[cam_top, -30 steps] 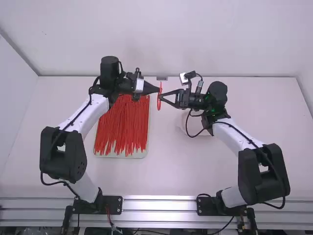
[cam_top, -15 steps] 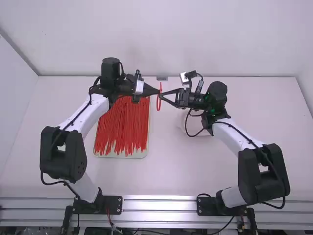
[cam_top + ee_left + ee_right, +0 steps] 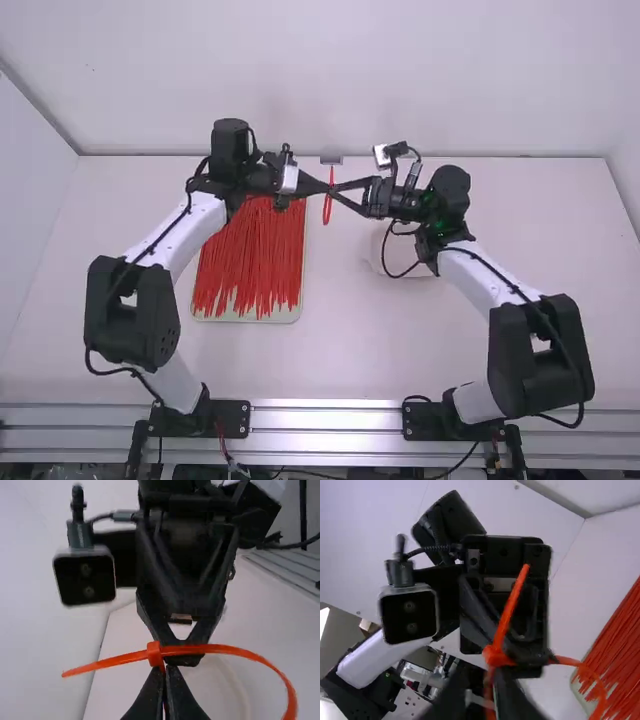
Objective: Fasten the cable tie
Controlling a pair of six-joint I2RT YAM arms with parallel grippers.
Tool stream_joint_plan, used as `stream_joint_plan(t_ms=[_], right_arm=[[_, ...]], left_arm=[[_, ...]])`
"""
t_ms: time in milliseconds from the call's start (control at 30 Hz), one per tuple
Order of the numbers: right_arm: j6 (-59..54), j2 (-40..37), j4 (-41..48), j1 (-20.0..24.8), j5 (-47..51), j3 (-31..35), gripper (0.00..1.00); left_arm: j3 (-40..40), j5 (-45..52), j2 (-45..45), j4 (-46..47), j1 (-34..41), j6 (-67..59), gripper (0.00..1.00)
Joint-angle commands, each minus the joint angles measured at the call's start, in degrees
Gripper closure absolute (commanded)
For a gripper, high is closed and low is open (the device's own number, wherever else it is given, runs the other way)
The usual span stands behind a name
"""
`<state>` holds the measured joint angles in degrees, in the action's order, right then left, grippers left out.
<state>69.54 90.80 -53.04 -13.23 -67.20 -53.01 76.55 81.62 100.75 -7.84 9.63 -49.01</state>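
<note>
High view: the left gripper [image 3: 322, 183] and right gripper [image 3: 341, 190] meet tip to tip above the table, beside the pile [image 3: 252, 255] of spares. The right is opening and the left is pinched shut on the looped tie [image 3: 328, 203], likely so one steadies the head while the other pulls the tail.

The light is bright and even and comes from above. On the white table [image 3: 560, 220] the shadows are soft and pale.
</note>
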Motion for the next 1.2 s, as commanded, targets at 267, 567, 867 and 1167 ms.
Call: stream_joint_plan(t_ms=[267,567,867,1167], right_arm=[[-0.5,0.6,0.7,2.1,0.1,-1.0,0.43],[-0.3,0.6,0.7,4.7,-1.6,-1.0,0.42],[1.2,0.6,0.7,4.5,-2.3,-1.0,0.59],[2.5,0.5,0.7,4.6,-3.9,-1.0,1.00]], left_arm=[[-0.1,8.3,-0.7,-4.5,1.6,9.4,0.98],[-0.1,8.3,-0.7,-4.6,3.1,12.4,0.98],[-0.1,7.5,-0.7,-4.8,5.6,12.3,0.98],[-0.1,7.3,-0.7,-4.7,5.2,12.4,0.98]])
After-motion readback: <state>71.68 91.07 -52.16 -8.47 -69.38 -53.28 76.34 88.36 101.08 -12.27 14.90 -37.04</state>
